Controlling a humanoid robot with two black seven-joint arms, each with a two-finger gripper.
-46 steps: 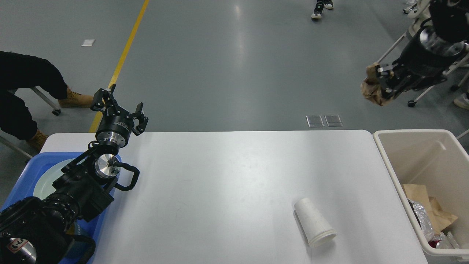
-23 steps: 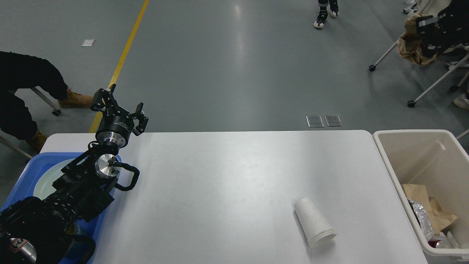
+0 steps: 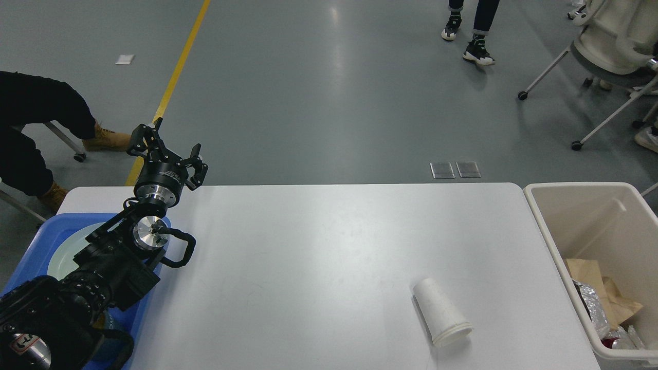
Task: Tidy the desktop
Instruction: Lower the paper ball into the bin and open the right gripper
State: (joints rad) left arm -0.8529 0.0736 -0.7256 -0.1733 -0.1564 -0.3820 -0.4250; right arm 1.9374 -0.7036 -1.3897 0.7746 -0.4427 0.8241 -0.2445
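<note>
In the lower left of the frame the black left arm (image 3: 97, 272) shows ribbed housings, two round bare-metal joint caps, a looping black cable, a silver collar with red marking at the bottom corner, and a black hand (image 3: 167, 151) with two splayed fingers.

White paper cup (image 3: 441, 311) on its side, beige bin (image 3: 591, 226) holding crumpled paper and foil, blue tray (image 3: 38, 241)

I'm working in what looks like an industrial hall or robotics lab: a wide grey polished floor (image 3: 318, 92) with a yellow painted line (image 3: 175, 72), wheeled chairs (image 3: 601, 61) nearby, people's feet (image 3: 475, 51) around, and a plain white table (image 3: 329, 257).
</note>
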